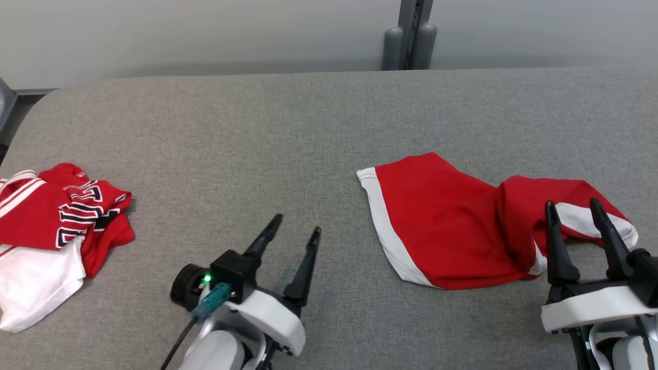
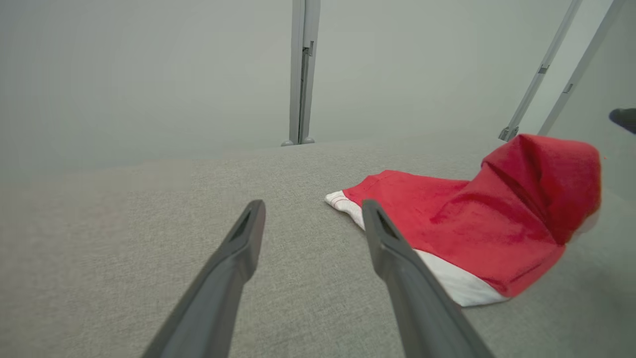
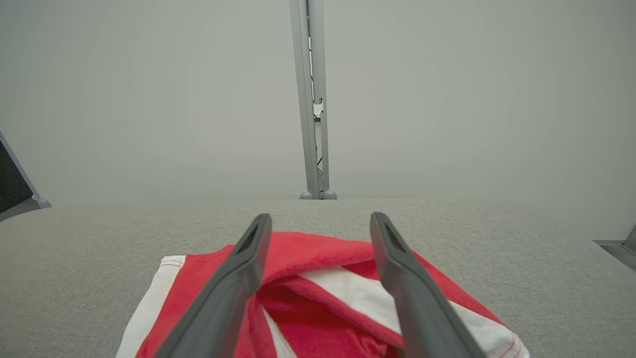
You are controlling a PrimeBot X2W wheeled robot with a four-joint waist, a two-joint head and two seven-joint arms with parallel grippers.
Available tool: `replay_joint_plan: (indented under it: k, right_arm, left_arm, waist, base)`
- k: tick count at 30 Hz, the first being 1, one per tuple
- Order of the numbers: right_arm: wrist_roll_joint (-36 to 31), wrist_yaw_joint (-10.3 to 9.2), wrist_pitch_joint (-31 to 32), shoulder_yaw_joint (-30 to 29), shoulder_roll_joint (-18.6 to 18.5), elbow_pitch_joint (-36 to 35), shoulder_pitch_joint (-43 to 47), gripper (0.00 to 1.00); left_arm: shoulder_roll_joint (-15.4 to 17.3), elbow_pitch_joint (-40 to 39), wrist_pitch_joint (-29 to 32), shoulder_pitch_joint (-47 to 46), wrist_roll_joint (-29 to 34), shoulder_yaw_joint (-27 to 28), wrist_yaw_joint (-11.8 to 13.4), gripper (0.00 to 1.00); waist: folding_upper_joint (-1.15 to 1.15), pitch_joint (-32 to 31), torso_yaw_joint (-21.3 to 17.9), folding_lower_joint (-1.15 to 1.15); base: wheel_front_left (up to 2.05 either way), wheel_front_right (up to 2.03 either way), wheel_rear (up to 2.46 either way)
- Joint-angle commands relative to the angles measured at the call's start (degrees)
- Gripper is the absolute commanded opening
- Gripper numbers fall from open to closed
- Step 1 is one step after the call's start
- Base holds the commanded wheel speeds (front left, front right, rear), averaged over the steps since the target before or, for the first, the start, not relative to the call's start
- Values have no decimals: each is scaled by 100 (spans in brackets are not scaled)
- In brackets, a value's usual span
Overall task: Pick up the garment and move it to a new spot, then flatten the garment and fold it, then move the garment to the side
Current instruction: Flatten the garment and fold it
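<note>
clothing pile [image 1: 36, 216] cropped, garment [image 3: 318, 248] cropped below

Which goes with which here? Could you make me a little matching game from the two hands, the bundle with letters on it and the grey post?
1. left hand
2. right hand
3. lettered bundle
4. grey post

A. crumpled at the table's left edge
B. open, above the red garment's bunched end
C. upright behind the table's far edge
D. open, above bare table

Pairs: 1-D, 2-B, 3-A, 4-C.
</note>
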Motion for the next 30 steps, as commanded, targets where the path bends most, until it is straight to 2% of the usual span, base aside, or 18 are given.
replay_joint_plan:
  k: [1, 6, 14, 22, 23, 24, 30]
  right_arm:
    - [-40, 1, 26, 21, -35, -40, -103, 100]
    - [-10, 1, -1, 146, -42, -97, -268, 100]
    - [52, 1, -74, 243, -12, -133, -467, 100]
    - [72, 1, -146, 159, 13, -159, -541, 100]
    - [78, 1, -157, 137, 14, -153, -538, 100]
    - [88, 1, -167, 124, 18, -148, -538, 100]
    - [109, 1, -223, -79, 26, -90, -501, 100]
  left_arm:
    - [-54, 109, 67, -208, 65, -131, -99, 100]
    - [-277, 677, 337, -628, -109, -631, -389, 100]
    - [-364, 1537, 645, -1078, -805, -1217, -650, 100]
    - [-364, 1846, 578, -1547, -1667, -1795, -553, 100]
    - [-367, 1907, 550, -1598, -1723, -1854, -553, 22]
    - [-367, 1976, 544, -1638, -1759, -1909, -535, 0]
    - [-258, 2024, 213, -1740, -1807, -1852, -484, 0]
  waist:
    - [0, 207, -92, 0]
    - [0, 554, -311, 0]
    - [0, 920, -782, 0]
    - [0, 1144, -1135, 0]
    - [0, 1158, -1149, 0]
    - [0, 1170, -1156, 0]
    - [0, 1163, -1011, 0]
  base:
    - [0, 0, 0]
    - [0, 0, 0]
    - [0, 0, 0]
    - [0, 0, 0]
    - [0, 0, 0]
    - [0, 0, 0]
    - [0, 0, 0]
